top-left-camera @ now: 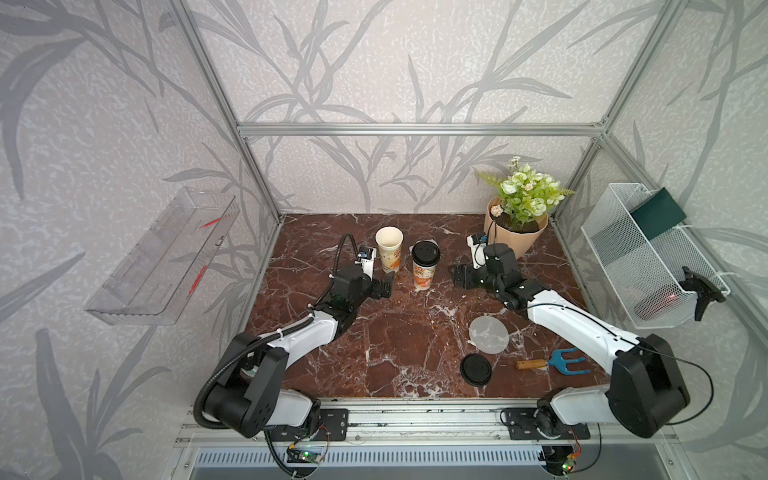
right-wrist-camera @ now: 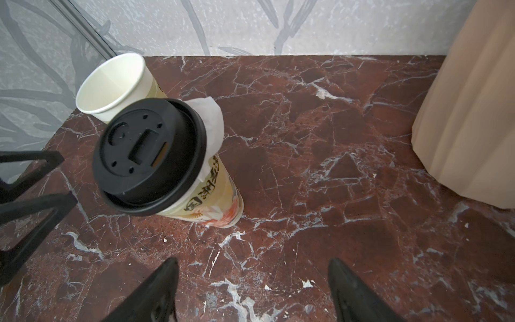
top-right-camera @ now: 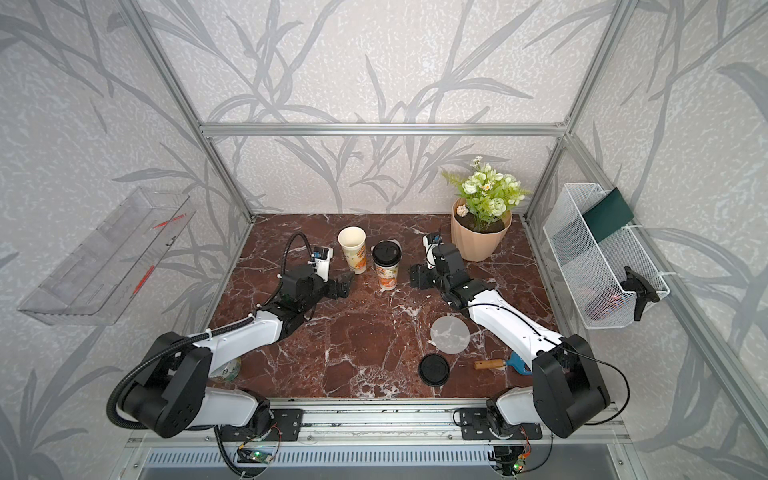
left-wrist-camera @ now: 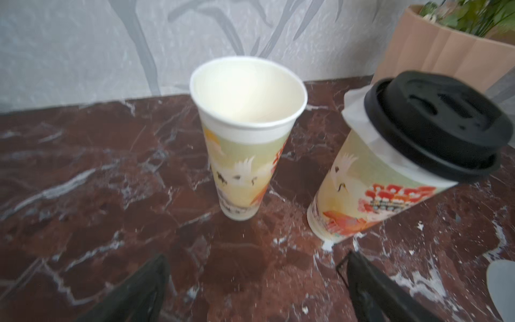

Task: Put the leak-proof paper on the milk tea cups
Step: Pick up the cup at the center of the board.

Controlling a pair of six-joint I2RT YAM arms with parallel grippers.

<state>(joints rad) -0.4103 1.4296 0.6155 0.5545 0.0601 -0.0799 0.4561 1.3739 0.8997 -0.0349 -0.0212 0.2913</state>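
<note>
Paper disc (top-left-camera: pixel 488 334) on table (top-left-camera: pixel 374 332); lidded cup (top-left-camera: pixel 424 270), open cup (top-left-camera: pixel 389 249).

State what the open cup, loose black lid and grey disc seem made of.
Open cream-white printed cup: likely paper, matte, rolled rim.
Loose black round lid: probably moulded plastic, dull sheen.
Pale-grey round disc: thin paper or film, faintly see-through.
</note>
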